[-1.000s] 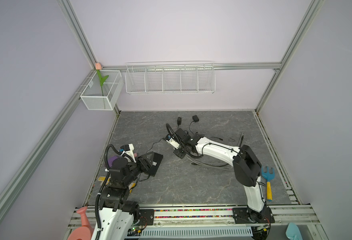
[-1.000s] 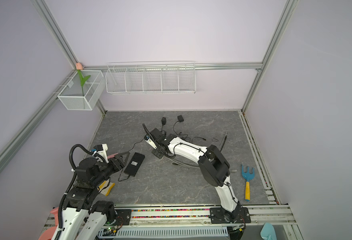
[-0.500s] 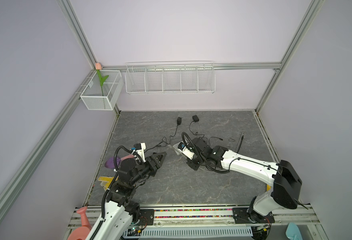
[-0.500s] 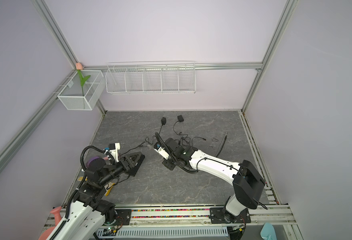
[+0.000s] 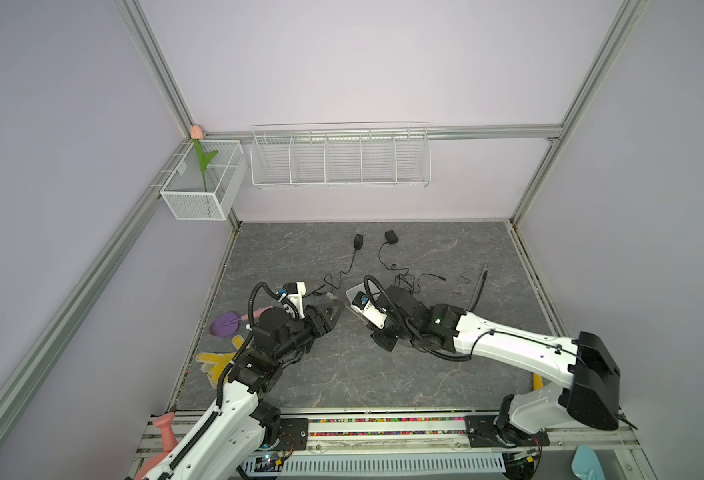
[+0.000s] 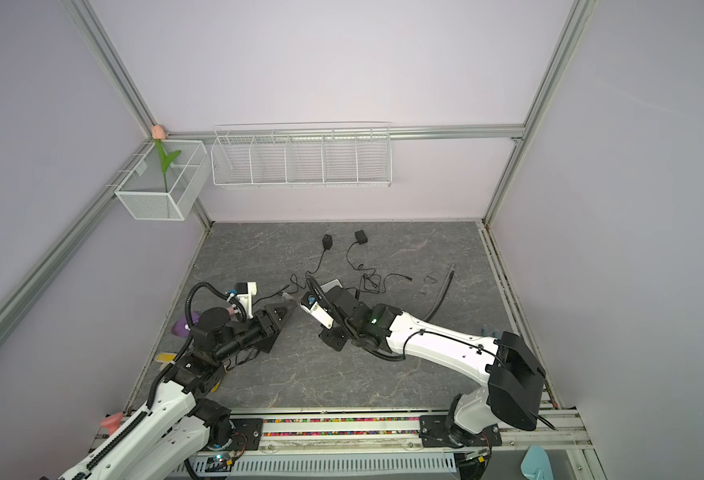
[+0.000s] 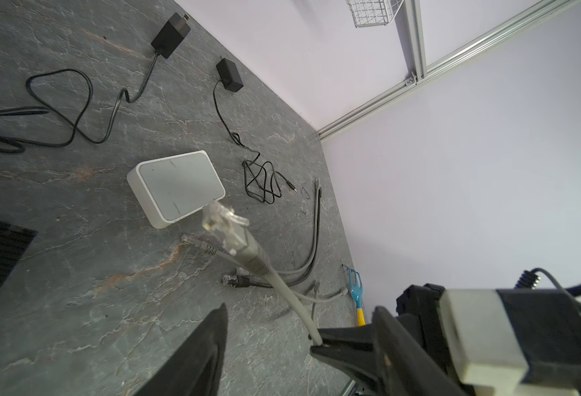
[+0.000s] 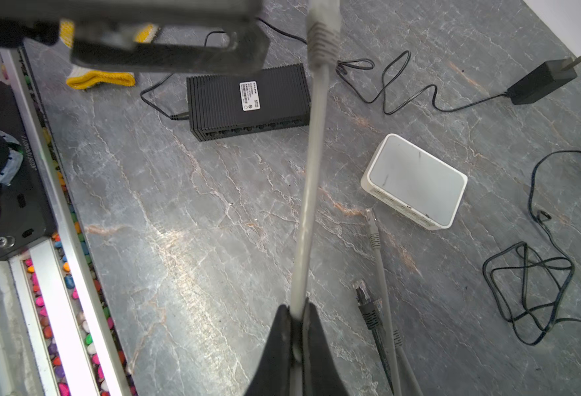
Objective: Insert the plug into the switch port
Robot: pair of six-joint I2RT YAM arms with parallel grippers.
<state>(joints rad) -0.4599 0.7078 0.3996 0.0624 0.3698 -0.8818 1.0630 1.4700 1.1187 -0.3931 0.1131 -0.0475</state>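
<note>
Plug (image 7: 225, 219) aloft near white switch (image 7: 177, 187), its cable (image 7: 282, 284) in right pincer's (image 8: 297, 311) grip.

The 2 top views look steeply down from high above the front rail (image 5: 383, 428) toward the back wall (image 5: 342, 62), far enough to take in the whole table (image 5: 383, 374); they share nearly everything. The left wrist view sits close over the table, facing the right wall (image 7: 471, 171). The right wrist view, equally close, faces the black switch (image 8: 248, 96) and front rail. Both wrist views share the white switch (image 7: 179, 185) and grey cable (image 7: 248, 252).
</note>
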